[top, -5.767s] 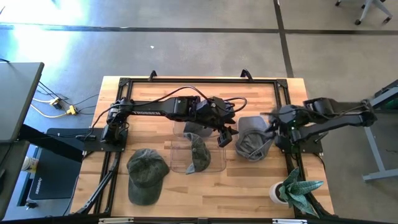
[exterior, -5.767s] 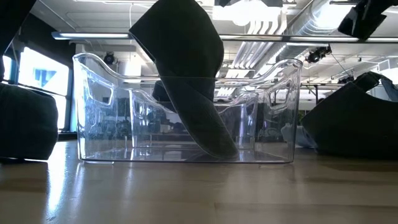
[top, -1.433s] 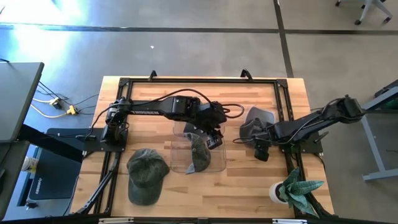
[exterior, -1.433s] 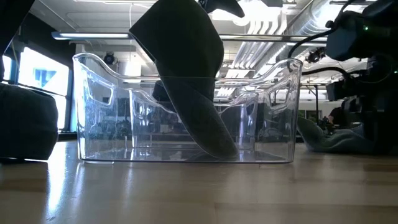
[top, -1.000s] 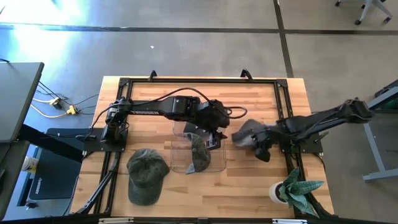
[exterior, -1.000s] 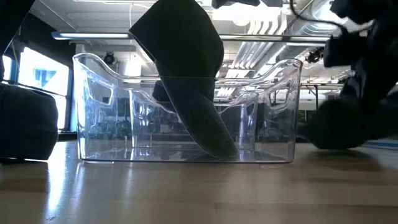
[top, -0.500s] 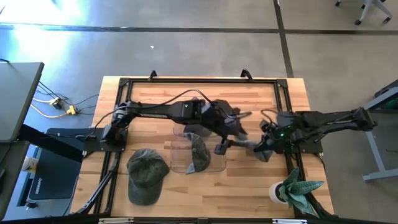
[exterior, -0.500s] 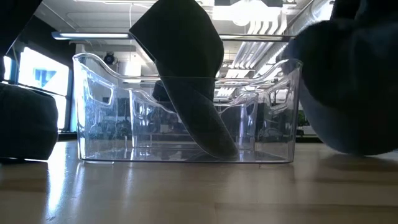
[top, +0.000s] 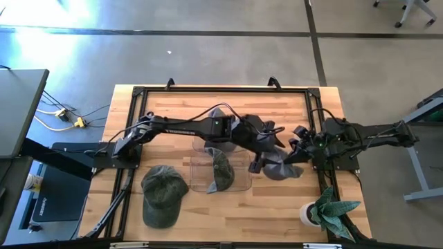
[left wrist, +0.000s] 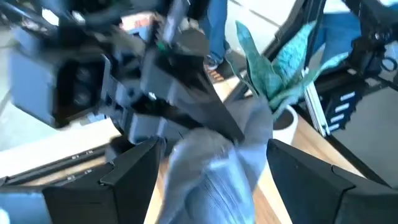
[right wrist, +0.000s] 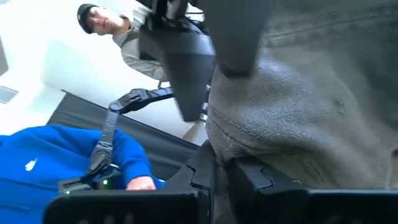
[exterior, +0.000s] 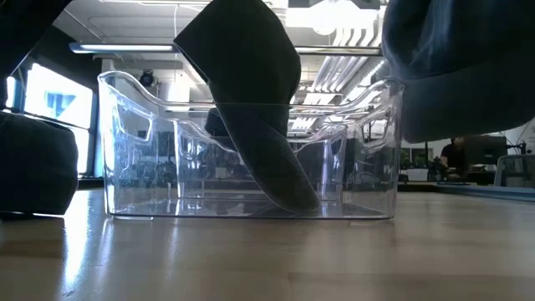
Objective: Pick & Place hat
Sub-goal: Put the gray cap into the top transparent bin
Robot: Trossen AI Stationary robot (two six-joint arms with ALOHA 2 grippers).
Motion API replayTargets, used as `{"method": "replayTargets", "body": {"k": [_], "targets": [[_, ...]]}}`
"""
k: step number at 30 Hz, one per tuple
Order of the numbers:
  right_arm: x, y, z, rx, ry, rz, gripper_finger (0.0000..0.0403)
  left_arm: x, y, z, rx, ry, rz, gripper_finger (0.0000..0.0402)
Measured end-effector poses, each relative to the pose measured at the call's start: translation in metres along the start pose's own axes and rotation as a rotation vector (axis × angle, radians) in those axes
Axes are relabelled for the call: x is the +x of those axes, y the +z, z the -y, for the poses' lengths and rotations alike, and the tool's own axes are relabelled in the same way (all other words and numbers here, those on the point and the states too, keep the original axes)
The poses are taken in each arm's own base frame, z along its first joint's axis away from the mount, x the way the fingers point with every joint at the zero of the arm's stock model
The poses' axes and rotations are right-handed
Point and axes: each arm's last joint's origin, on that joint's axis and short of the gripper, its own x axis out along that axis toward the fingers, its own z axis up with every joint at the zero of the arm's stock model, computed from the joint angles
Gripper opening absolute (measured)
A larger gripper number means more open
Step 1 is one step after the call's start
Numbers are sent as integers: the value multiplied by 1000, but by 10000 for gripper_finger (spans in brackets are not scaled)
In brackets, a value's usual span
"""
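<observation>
A grey hat point(top: 281, 167) hangs in the air to the right of a clear bin point(top: 201, 174), above the table top in the low view point(exterior: 451, 67). My right gripper point(top: 293, 153) is shut on it from the right. My left gripper point(top: 266, 149) reaches across from the left; its open fingers stand on either side of the grey hat point(left wrist: 217, 174). A dark green hat point(top: 221, 169) leans inside the bin, its brim down on the floor point(exterior: 284, 180). Another green hat point(top: 164, 194) lies on the table near the left. My right gripper pinches the grey hat's cloth at a seamed edge point(right wrist: 233, 146) between its two fingers point(right wrist: 249, 177), coming from the table's right side. The hat is lifted clear of the table and hangs beside the fingers. My left gripper's open fingers point(left wrist: 134, 177) flank the hat's crown; I cannot tell whether they touch it.
A potted plant point(top: 322, 211) stands at the near right corner. A black metal frame point(top: 208, 90) runs around the table's far and side edges. Bare wood point(top: 263, 207) lies near of the bin. A person point(right wrist: 99, 22) shows beyond the table.
The right gripper has carried the grey hat from the table top up into the air; in the low view it now hangs clear. The left arm has swung from over the bin toward the table's right, up to the hat.
</observation>
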Motion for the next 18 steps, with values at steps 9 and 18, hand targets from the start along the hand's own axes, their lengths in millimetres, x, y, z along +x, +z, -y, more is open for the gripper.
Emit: {"method": "replayTargets", "body": {"k": [9,18], "targets": [[0,1,-5,-5,63,-26,7,1,-3,1,90,-23,-21,258],[-1,3,-11,-25,136,-25,22,1,-4,3,87,-62,-22,169]]}}
